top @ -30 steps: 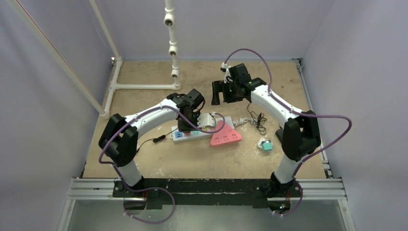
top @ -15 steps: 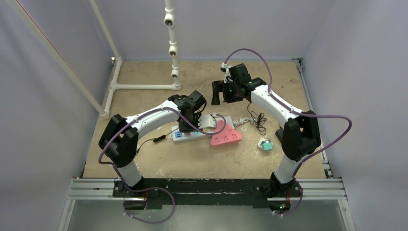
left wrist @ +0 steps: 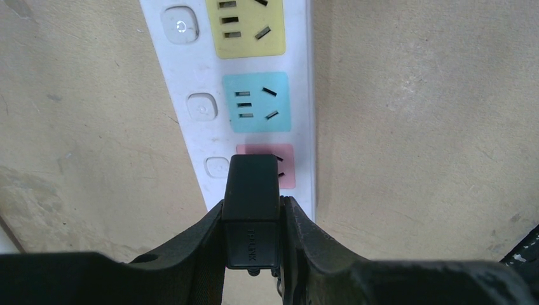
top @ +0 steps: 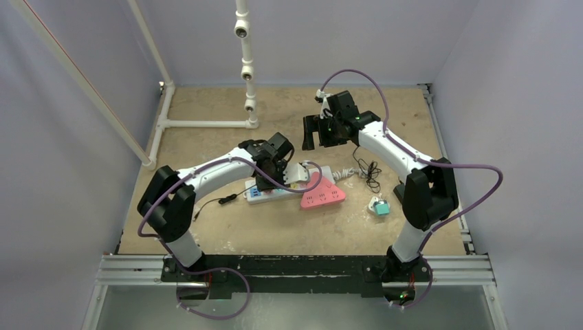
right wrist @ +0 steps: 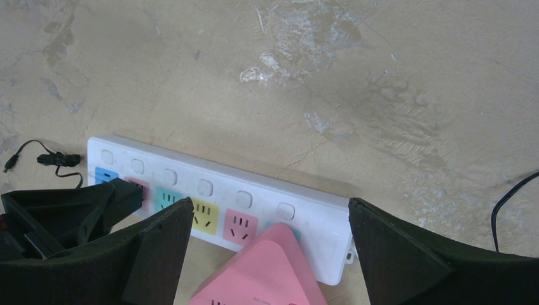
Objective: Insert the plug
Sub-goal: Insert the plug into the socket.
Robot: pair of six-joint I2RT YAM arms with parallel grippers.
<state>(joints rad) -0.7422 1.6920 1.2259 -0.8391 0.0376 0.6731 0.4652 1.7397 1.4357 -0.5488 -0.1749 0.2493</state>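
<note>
Gripping the black plug [left wrist: 252, 210] by its two flat sides, the left tool [left wrist: 252, 223] is closed partway on it, with the body held upright between the fingers [left wrist: 206, 238]. In the left wrist view the plug's nose sits directly over the pink socket [left wrist: 289, 166] of the white power strip [left wrist: 191, 76] and hides most of that socket. Whether the pins have entered the slots cannot be told. The move ahead turns on this relation: the socket lies straight below the plug, so the travel looks to be a plain push down, not a sideways shift. The strip's long axis runs away from the left tool in that view, with the blue socket [left wrist: 256, 101] next along and the yellow socket [left wrist: 245, 25] beyond it. The left arm is clearly the nearer one. The right tool [right wrist: 266, 235] hangs above the far side of the strip with its jaws spread wide and nothing between them. A pink triangular strip [top: 322, 196] overlaps the white strip's right end, well apart from the socket in use. The surface [top: 275, 227] is a worn tan board, and a loose black cable [top: 371, 172] lies to the right of the strips. A white pipe frame [top: 206, 124] stands at the back left, and pale walls close the room in on three sides.
</note>
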